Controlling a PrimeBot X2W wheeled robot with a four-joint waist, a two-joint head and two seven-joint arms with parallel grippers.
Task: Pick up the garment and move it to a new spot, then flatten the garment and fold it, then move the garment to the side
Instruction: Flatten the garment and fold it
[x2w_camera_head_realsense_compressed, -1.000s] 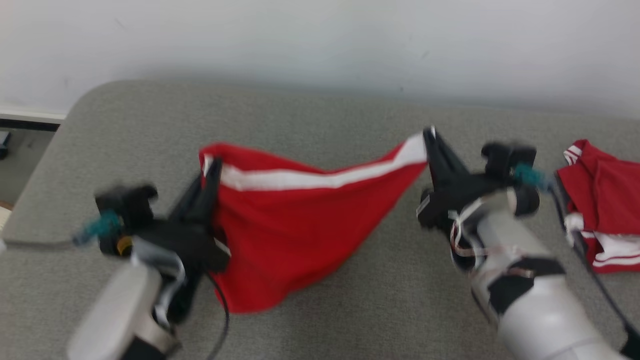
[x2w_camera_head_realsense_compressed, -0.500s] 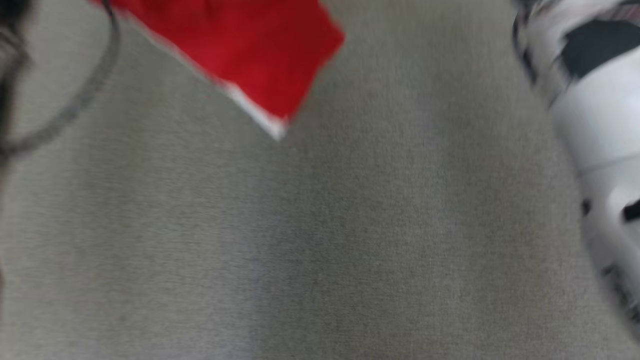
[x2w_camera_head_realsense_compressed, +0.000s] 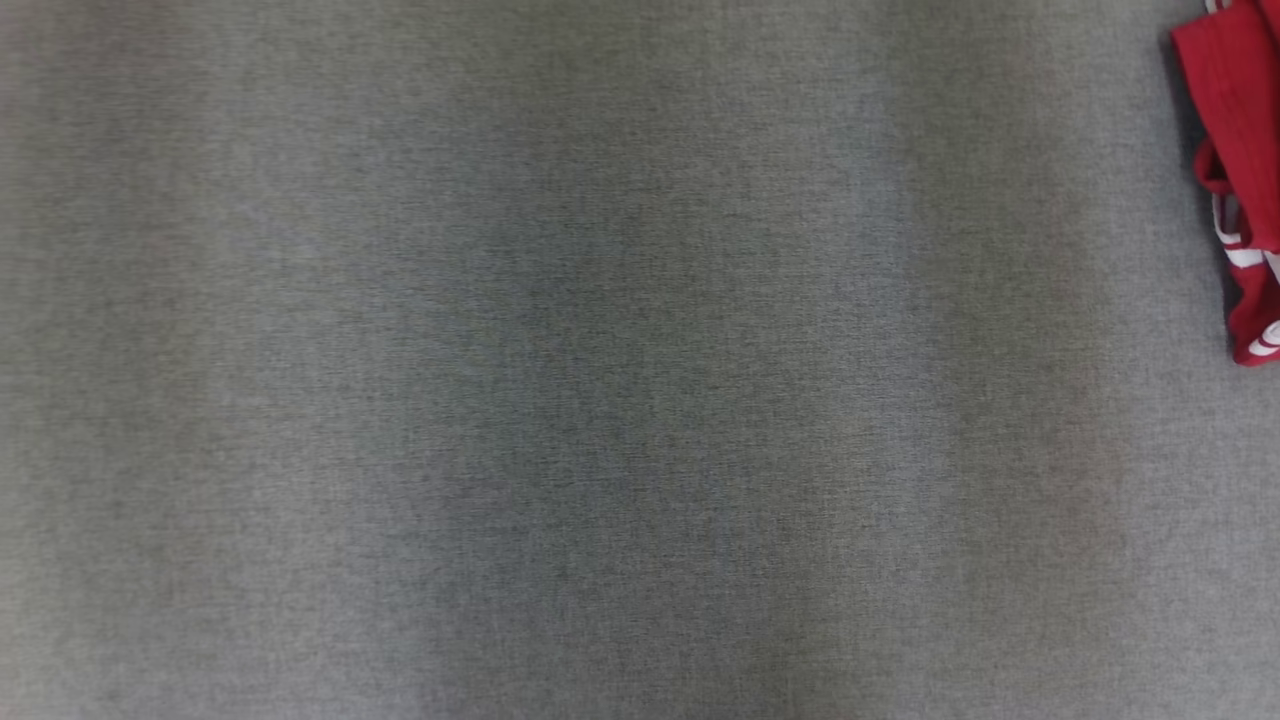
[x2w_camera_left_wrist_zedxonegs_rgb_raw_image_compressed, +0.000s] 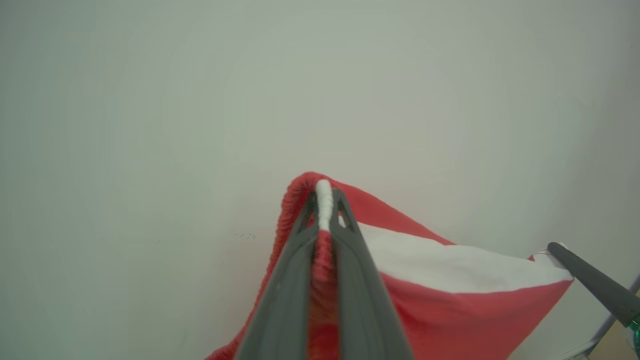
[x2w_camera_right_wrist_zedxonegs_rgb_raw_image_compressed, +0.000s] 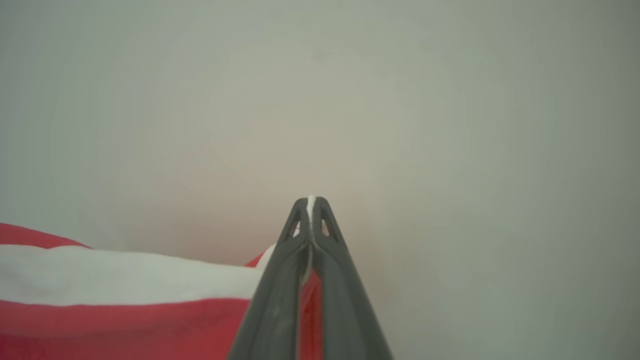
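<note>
My left gripper (x2w_camera_left_wrist_zedxonegs_rgb_raw_image_compressed: 324, 200) is clamped tight on the garment (x2w_camera_left_wrist_zedxonegs_rgb_raw_image_compressed: 450, 315). A bunched fold of red cloth with a white edge is squeezed between the two fingers and sticks out just past the tips. From there the cloth hangs down and stretches away to the right of my fingers. Its white band (x2w_camera_left_wrist_zedxonegs_rgb_raw_image_compressed: 450, 265) runs along the top toward my right gripper (x2w_camera_right_wrist_zedxonegs_rgb_raw_image_compressed: 311, 202), whose dark finger (x2w_camera_left_wrist_zedxonegs_rgb_raw_image_compressed: 595, 282) meets the far corner. That gripper is closed too, with a thin white edge of the garment pinched between its tips. The band and the red cloth under it spread off to the left of those fingers. Beyond both grippers stands a plain pale wall (x2w_camera_left_wrist_zedxonegs_rgb_raw_image_compressed: 200, 100). The head view looks down on a grey surface (x2w_camera_head_realsense_compressed: 600, 400), where a red pile (x2w_camera_head_realsense_compressed: 1235, 150) with white stripes lies at the right edge.
</note>
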